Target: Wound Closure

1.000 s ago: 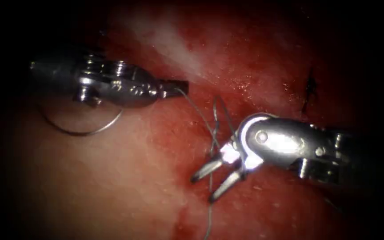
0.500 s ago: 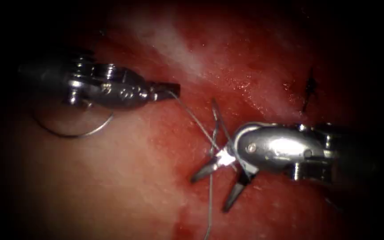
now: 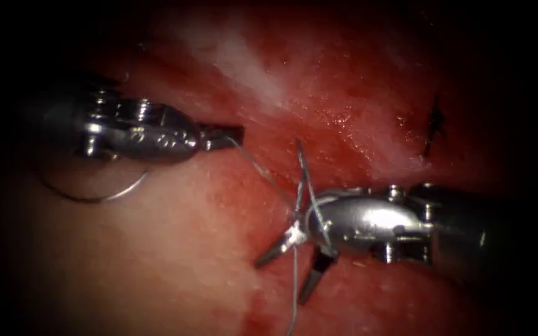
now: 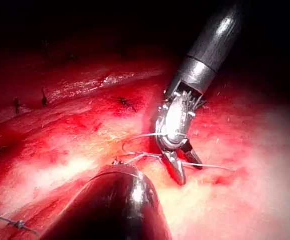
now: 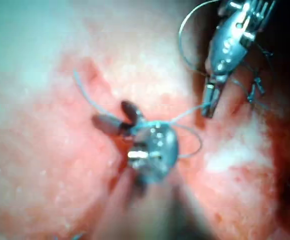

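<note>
While the tissue [image 3: 175, 261] lies wet and pale toward seven o'clock in the endoscope view, red fluid [image 3: 344, 118] glistens across its middle; a finished dark stitch [image 3: 432, 127] sits out at two o'clock, so by my reading part of the closing is done and this stitch remains unfinished; no cut shows plainly here, so sides are hard to call. The right tool [image 3: 294, 264] comes in from three o'clock, jaws spread wide and gripping nothing, with the thread [image 3: 303, 186] looped over its neck and trailing down to six o'clock; against the earlier frames it has slid leftward and settled lower. The left tool [image 3: 228, 134] at nine o'clock has drawn back a touch, jaws clamped on the thread's end, which runs taut toward the loop. The needle [image 3: 94, 196] curves free below the left tool, out of the tissue, held by neither. Beyond the lit patch, all is dark.
</note>
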You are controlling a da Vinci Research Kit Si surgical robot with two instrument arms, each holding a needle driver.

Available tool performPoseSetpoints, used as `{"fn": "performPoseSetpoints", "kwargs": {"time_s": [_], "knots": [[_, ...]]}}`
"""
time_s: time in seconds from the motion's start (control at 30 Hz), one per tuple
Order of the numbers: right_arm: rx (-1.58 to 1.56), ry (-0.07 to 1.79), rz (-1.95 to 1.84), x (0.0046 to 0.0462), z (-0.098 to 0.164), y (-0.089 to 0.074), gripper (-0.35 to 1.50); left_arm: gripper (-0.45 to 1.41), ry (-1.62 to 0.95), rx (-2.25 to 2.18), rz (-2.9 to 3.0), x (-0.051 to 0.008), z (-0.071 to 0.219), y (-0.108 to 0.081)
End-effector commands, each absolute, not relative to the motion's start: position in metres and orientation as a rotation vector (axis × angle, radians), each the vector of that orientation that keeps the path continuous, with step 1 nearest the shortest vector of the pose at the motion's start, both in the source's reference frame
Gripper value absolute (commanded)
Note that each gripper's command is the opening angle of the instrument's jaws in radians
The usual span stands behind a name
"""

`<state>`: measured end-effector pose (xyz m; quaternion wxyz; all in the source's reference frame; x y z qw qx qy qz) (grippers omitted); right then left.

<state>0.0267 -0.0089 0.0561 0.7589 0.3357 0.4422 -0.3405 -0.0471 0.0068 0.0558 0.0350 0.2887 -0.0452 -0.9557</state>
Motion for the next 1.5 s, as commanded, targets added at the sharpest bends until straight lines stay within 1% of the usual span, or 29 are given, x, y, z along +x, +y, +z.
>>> {"fn": "performPoseSetpoints", "kwargs": {"time_s": [0.03, 0.33, 0.53, 0.77, 0.93, 1.23, 1.5], "knots": [[0.743, 0.954, -0.756, 0.0275, 0.056, -0.009, -0.35, -0.45, -0.138, 0.889, -2.936, -0.0476, 0.056, 0.007], [0.738, 1.007, -0.736, 0.0271, 0.056, -0.008, -0.35, -0.45, -0.128, 0.895, -2.937, -0.0474, 0.054, 0.005], [0.764, 1.095, -0.558, 0.0267, 0.055, -0.007, -0.35, -0.45, -0.121, 0.901, -2.935, -0.0469, 0.053, 0.003], [0.802, 1.227, -0.335, 0.0261, 0.054, -0.005, -0.35, -0.45, -0.115, 0.897, -2.928, -0.0449, 0.052, 0.001], [0.847, 1.285, -0.170, 0.0255, 0.053, -0.003, -0.35, -0.45, -0.106, 0.875, -2.919, -0.0439, 0.050, -0.002], [0.851, 1.225, 0.027, 0.0241, 0.055, 0.000, -0.35, -0.45, -0.099, 0.840, -2.890, -0.0426, 0.046, -0.006], [0.827, 1.100, 0.130, 0.0223, 0.056, 0.002, -0.35, -0.45, -0.089, 0.834, -2.871, -0.0409, 0.043, -0.009]]}}
